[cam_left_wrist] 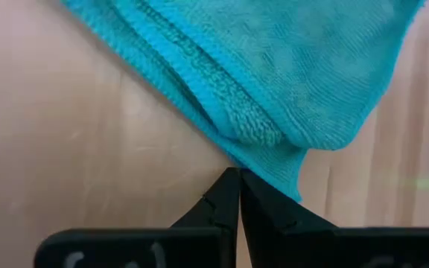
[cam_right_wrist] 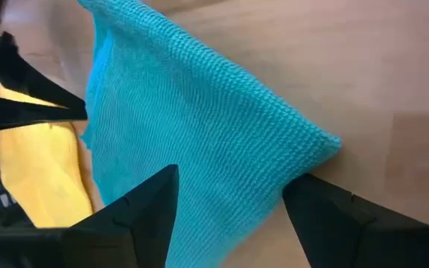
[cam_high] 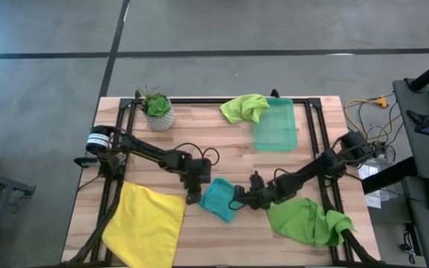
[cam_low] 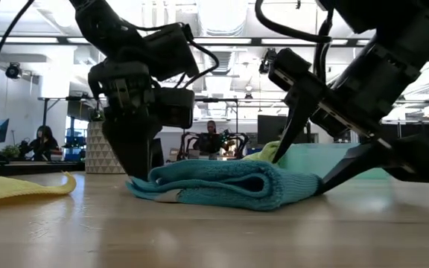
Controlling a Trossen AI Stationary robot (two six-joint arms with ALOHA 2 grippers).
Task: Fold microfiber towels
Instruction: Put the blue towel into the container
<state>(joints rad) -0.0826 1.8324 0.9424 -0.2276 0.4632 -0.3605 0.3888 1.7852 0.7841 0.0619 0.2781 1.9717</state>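
The teal towel (cam_high: 218,199) lies folded in several layers on the wooden table (cam_high: 222,160), near the front middle. My left gripper (cam_high: 194,197) is shut, and its tips stand at the towel's left end (cam_low: 144,186), pointing steeply down. My right gripper (cam_high: 238,201) is open at the towel's right end. One finger (cam_right_wrist: 136,216) is over the cloth and the other (cam_right_wrist: 334,216) is beside the towel's corner (cam_right_wrist: 326,141). A yellow towel (cam_high: 146,222) lies flat at the front left. A lime green towel (cam_high: 309,221) is bunched at the front right. Another lime green towel (cam_high: 244,108) hangs over the bin's rim. My left gripper's shut fingertips (cam_left_wrist: 233,182) meet the hem at the teal towel's left corner (cam_left_wrist: 274,160), slanting down from the table's left. Whether any layer is caught between them cannot be told. The towel lies on the table. My right gripper's lower finger (cam_low: 341,171) lies low by the folded right end (cam_low: 304,186); I cannot tell whether it touches.
A translucent green bin (cam_high: 276,125) stands at the back right. A small potted plant (cam_high: 157,110) is at the back left. Black frame rails (cam_high: 313,126) run along the table's sides. Bare wood lies between the bin and the teal towel.
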